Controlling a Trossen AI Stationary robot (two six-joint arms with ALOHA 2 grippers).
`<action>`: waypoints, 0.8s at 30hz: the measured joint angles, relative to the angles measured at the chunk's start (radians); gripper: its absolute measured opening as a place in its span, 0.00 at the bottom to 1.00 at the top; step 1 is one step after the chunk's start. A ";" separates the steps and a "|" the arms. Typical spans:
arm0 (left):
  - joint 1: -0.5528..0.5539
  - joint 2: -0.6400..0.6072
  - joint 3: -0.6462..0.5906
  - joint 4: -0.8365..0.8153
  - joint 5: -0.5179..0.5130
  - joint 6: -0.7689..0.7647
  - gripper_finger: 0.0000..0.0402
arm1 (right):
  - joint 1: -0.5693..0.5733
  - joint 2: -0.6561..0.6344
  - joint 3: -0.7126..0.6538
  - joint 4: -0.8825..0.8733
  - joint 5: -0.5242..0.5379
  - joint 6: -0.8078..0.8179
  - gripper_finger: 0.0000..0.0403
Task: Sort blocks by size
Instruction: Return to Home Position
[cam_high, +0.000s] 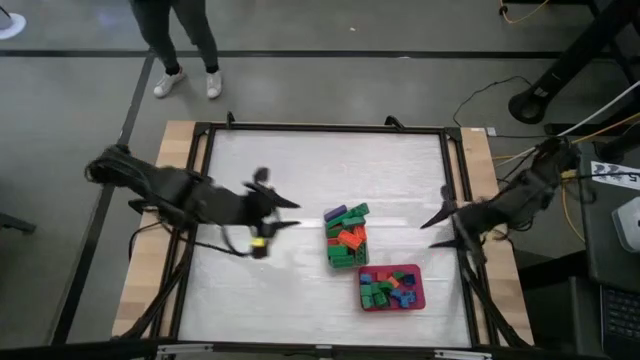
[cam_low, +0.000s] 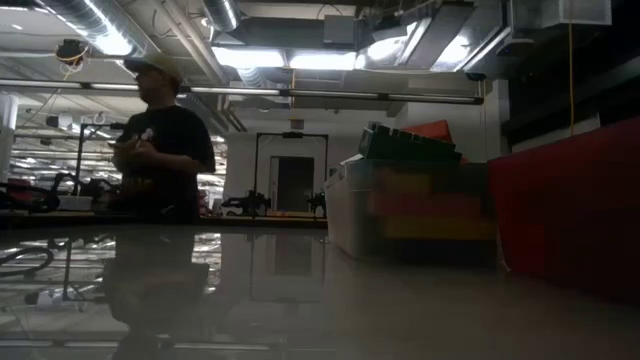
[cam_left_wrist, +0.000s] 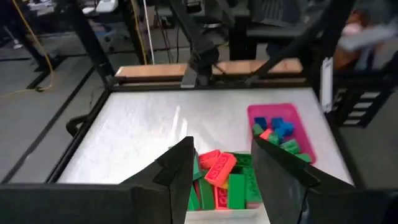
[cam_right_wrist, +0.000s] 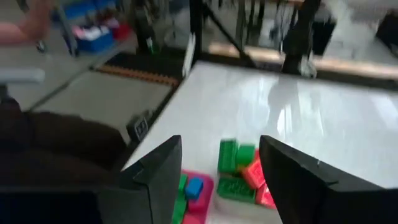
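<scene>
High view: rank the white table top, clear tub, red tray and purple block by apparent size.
1. table top
2. clear tub and red tray: too alike to rank
3. purple block

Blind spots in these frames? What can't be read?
- Low view: the red tray wall hides its contents; blocks in the clear tub merge into colour bands.
- High view: blocks too small to count or size.
- Left wrist view: left gripper fingers cover both tub ends.
- Right wrist view: right gripper fingers and the bottom edge cut off the tray.
</scene>
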 joint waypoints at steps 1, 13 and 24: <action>0.000 -0.035 0.000 -0.015 0.001 -0.008 0.37 | 0.000 -0.029 0.000 0.000 0.000 -0.013 0.53; 0.001 -0.297 -0.013 -0.120 0.000 0.195 0.37 | 0.000 -0.323 -0.051 -0.005 0.028 -0.136 0.53; 0.146 -0.425 -0.461 0.117 0.007 0.168 0.37 | 0.000 -0.454 -0.351 0.308 0.021 -0.119 0.53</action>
